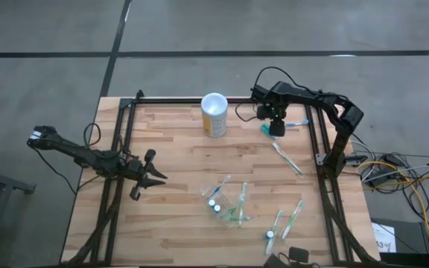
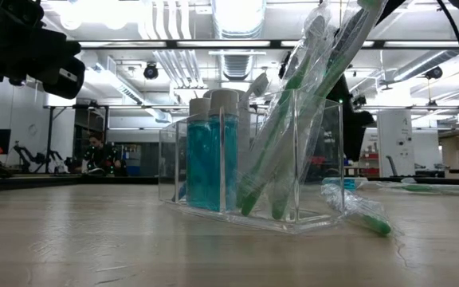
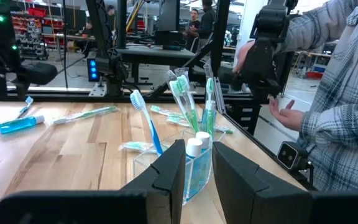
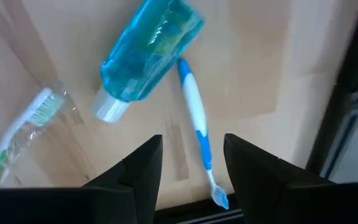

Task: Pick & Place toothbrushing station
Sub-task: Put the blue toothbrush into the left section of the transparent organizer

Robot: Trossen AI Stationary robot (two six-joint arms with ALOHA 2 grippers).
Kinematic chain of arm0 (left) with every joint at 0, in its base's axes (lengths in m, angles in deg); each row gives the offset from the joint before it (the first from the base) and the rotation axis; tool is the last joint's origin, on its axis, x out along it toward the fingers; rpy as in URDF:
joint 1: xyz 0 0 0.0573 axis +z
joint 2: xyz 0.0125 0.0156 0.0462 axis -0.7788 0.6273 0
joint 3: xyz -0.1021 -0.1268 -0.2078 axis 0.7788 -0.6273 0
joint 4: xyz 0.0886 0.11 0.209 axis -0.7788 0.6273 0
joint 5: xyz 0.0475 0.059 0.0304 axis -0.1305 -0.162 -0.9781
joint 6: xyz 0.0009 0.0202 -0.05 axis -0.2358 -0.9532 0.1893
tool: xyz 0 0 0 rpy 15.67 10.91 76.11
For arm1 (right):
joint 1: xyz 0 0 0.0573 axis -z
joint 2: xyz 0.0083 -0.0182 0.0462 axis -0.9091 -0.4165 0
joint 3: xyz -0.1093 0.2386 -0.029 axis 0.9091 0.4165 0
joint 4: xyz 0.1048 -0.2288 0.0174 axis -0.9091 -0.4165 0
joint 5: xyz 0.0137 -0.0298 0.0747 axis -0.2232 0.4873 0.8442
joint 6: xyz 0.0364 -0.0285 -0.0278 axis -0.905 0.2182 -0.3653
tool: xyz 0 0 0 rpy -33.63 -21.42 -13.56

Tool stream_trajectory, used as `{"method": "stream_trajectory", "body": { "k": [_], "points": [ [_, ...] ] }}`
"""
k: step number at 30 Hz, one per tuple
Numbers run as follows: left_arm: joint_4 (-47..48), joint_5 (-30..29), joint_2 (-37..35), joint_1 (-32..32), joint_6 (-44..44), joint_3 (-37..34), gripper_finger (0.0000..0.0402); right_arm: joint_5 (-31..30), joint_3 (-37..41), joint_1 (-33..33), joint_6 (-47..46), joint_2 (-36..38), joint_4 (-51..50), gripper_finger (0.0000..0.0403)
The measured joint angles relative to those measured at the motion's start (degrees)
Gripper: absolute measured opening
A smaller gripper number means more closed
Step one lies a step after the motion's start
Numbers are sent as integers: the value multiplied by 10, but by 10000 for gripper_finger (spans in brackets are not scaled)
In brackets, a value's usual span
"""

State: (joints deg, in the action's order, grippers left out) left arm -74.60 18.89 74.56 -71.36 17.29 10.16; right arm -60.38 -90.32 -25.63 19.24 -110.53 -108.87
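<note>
While the right claw [image 4: 188,165] hangs released above the blue toothbrush [image 4: 197,130], the adjacent bottle [image 4: 146,53] may be struck; the left claw [image 1: 149,176] is released.

Blue bottle [image 4: 148,53] touches a blue toothbrush [image 4: 197,121] — wrapped green toothbrush [image 4: 23,134] nearby.

The high view looks down at a slant on the whole pale wooden plank surface [image 1: 177,156]. The low view sits at surface height, very near the clear plastic holder of brushes and blue bottles [image 2: 245,159], which the left wrist view also faces, from farther off. The right wrist view looks down, seemingly close, on a blue bottle [image 4: 148,53].
</note>
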Motion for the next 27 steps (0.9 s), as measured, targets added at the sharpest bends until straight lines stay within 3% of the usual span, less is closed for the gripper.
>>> {"method": "stream_trajectory", "body": {
  "k": [8, 27],
  "points": [
    [0, 0, 0, 0, 0, 0, 85, 4, 21, 1, 54, -2, 67, 166],
    [0, 0, 0, 0, 0, 0, 85, 32, 58, 13, 67, -2, 98, 153]
  ]
}}
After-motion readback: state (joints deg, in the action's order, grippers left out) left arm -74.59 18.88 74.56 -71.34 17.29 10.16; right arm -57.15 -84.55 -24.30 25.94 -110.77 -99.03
